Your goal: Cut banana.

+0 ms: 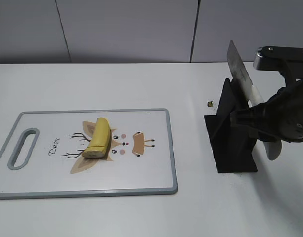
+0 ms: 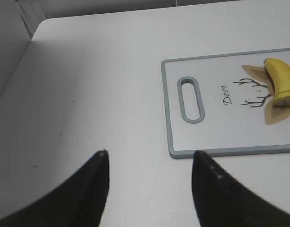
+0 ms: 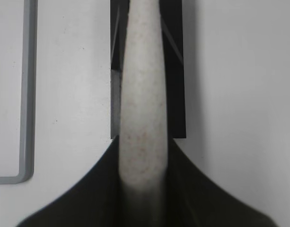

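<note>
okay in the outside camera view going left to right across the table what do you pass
Cutting board handle slot → banana → small dark speck on the table → black knife stand → right gripper holding the knife.

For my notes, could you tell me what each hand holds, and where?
The right hand grips the knife by its pale handle; the left hand holds nothing.

1. You see a white table, smooth and bare in most places.
2. A white cutting board with a grey rim lies flat on it, to the left.
3. A black knife stand sits on the table to the right of the board.
4. A tiny dark speck lies near the stand.
</note>
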`<control>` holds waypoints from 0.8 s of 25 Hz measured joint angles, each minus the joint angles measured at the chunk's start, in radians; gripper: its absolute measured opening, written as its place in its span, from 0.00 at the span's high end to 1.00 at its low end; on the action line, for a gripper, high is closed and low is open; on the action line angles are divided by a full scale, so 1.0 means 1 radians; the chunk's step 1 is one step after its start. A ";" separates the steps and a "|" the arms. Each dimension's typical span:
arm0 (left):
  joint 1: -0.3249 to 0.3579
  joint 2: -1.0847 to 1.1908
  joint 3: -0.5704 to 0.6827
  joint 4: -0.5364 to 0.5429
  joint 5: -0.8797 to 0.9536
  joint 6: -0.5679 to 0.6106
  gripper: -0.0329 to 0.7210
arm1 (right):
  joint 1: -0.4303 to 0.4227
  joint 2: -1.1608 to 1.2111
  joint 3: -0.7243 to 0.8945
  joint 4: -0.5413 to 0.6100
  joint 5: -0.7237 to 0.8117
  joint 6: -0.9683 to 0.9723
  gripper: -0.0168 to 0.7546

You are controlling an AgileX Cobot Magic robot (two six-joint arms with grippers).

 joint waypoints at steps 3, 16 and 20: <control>0.000 0.000 0.000 0.000 0.000 0.000 0.24 | 0.000 0.007 0.000 -0.003 -0.004 0.000 0.77; 0.000 0.000 0.000 0.000 -0.001 0.000 0.24 | 0.000 0.067 -0.010 -0.007 -0.004 -0.039 0.77; 0.000 0.000 0.000 0.000 -0.001 0.000 0.24 | 0.000 0.067 -0.016 0.001 0.004 -0.041 0.74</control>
